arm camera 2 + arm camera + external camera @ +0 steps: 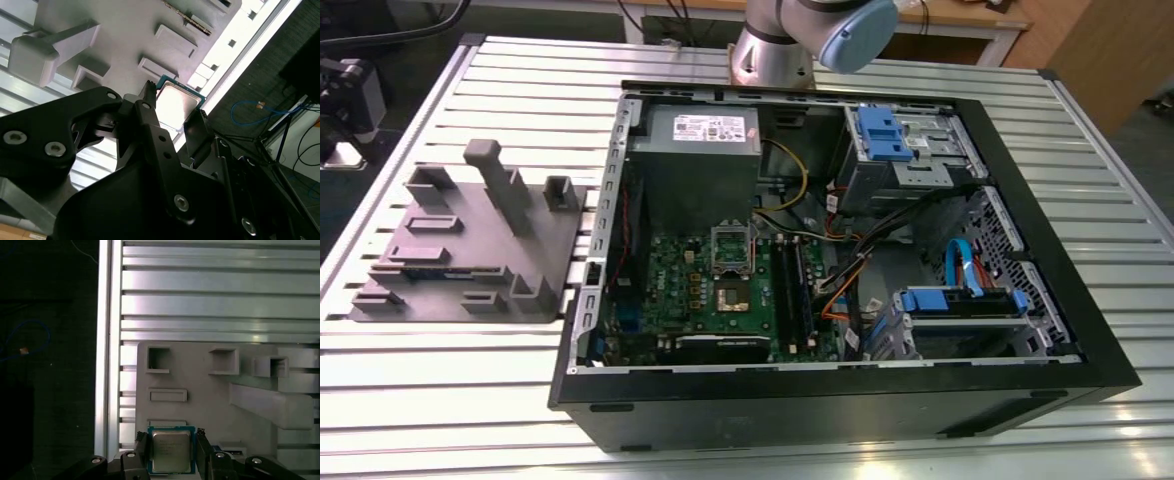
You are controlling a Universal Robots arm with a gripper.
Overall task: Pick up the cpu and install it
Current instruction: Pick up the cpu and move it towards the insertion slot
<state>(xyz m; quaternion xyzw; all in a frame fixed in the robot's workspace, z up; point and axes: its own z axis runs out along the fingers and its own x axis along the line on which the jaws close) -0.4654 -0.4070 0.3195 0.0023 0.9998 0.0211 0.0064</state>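
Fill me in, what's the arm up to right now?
The arm's gripper is at the cpu, which sits at its tip over the grey parts fixture on the slatted table. The chip is clamped. In the exterior view, the open computer case sits beside the fixture with its motherboard exposed. The cpu is not in the case yet.

Open computer case (854, 410) beside grey fixture tray (480, 250) on slatted table (454, 390).
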